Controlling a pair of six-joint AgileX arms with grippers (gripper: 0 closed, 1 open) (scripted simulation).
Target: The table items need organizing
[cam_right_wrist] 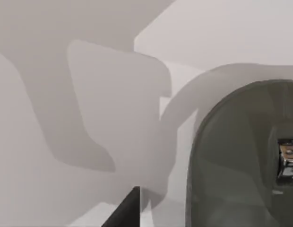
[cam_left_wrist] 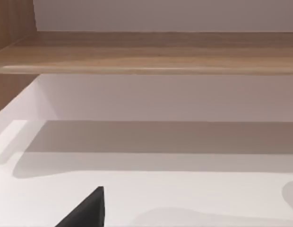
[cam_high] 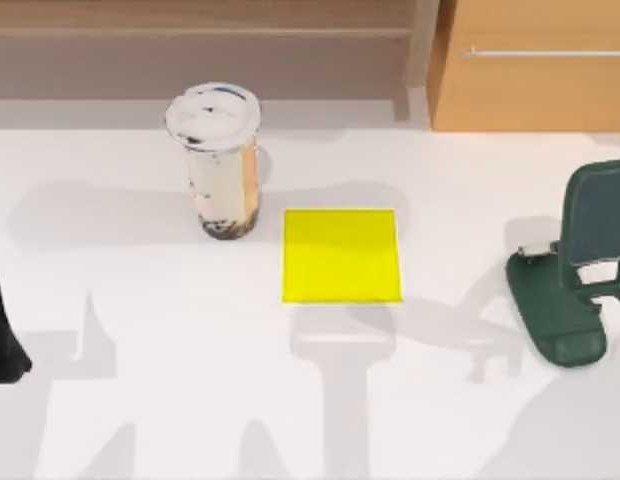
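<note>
A tall white-lidded cup [cam_high: 217, 160] of milky brown drink stands upright on the white table [cam_high: 140, 300], left of centre toward the back. A dark part of my left arm [cam_high: 2, 335] shows at the table's left edge. A dark tip of my left gripper [cam_left_wrist: 87, 213] hangs over bare tabletop, facing a wooden shelf. A dark tip of my right gripper [cam_right_wrist: 123, 213] sits close beside the dark green phone stand [cam_right_wrist: 236, 156], holding nothing that I can see.
A yellow square pad [cam_high: 341, 255] lies flat at the centre, just right of the cup. The phone stand [cam_high: 575, 270] sits at the right edge, with a small silvery piece [cam_high: 535, 250] on it. A light wooden cabinet [cam_high: 530, 70] stands at the back right, a wooden shelf [cam_left_wrist: 146, 52] along the back.
</note>
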